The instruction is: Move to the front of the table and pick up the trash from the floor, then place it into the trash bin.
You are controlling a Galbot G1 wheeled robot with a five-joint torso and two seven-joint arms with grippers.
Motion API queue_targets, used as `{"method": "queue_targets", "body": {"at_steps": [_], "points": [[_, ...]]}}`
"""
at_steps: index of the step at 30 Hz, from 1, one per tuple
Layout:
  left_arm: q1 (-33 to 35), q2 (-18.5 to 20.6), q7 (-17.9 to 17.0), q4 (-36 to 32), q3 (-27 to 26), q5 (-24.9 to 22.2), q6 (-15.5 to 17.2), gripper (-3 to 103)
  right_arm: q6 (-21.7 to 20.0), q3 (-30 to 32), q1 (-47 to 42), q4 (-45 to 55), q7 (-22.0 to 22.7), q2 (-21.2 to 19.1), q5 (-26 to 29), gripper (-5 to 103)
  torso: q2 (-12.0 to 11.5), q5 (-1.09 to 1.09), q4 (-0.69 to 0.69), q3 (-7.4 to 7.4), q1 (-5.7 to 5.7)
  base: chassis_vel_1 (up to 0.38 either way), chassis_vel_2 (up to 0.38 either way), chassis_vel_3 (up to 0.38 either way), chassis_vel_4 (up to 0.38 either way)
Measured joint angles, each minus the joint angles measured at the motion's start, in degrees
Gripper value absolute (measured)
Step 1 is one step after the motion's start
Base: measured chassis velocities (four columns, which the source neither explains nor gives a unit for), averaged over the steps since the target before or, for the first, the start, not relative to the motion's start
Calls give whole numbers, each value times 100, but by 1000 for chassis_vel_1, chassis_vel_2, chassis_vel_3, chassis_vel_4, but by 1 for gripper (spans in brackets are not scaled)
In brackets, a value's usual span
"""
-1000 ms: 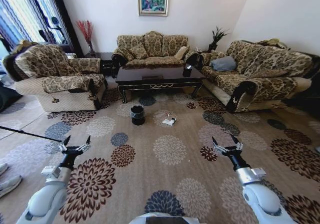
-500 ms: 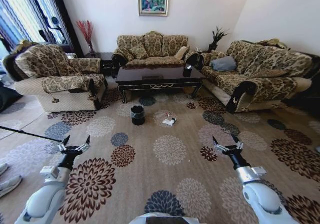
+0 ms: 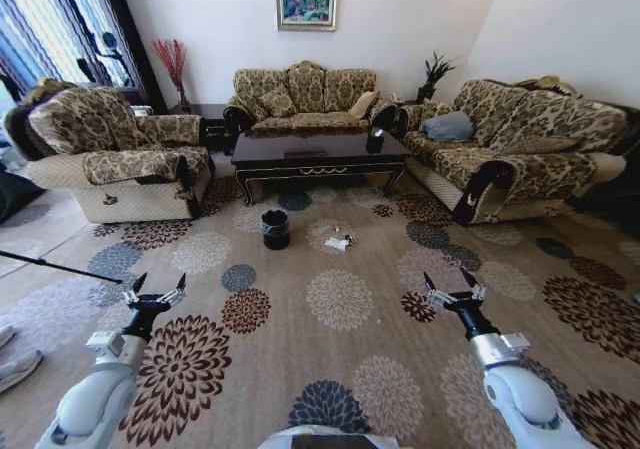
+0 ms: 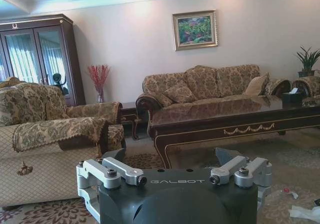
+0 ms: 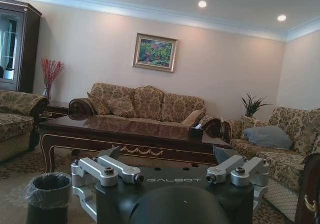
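The dark-brown table [image 3: 318,157] stands ahead in the middle of the room, on the patterned floor [image 3: 340,349]. In front of it, the black trash bin [image 3: 275,229] sits on the carpet. The trash [image 3: 338,241], white paper and small bits, lies just right of the bin. Both grippers hover high over the carpet well short of these things. My left gripper [image 3: 160,284] is open and so is my right gripper [image 3: 447,281], and neither holds anything. The left wrist view shows the table [image 4: 235,121] and white trash [image 4: 305,213]. The right wrist view shows the bin [image 5: 47,194] before the table [image 5: 130,134].
An armchair [image 3: 110,159] stands at the left, a sofa [image 3: 305,99] behind the table and another sofa [image 3: 520,139] at the right. A black tissue box [image 3: 375,141] sits on the table. A thin dark rod [image 3: 60,267] and a person's shoe [image 3: 15,369] are at the left edge.
The whole picture has shifted slightly, so the camera has moved a little. Both arms keep the same open pose, and the trash and bin lie as before.
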Motion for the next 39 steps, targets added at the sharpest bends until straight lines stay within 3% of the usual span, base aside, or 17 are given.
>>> {"method": "queue_targets", "body": {"at_steps": [39], "points": [[-4,-136,-149,30,69,190,98,100,135,-31,-302,85,-15,502,-344,100,-1069,-1,0,-595,-473,0,0,0,0]]}}
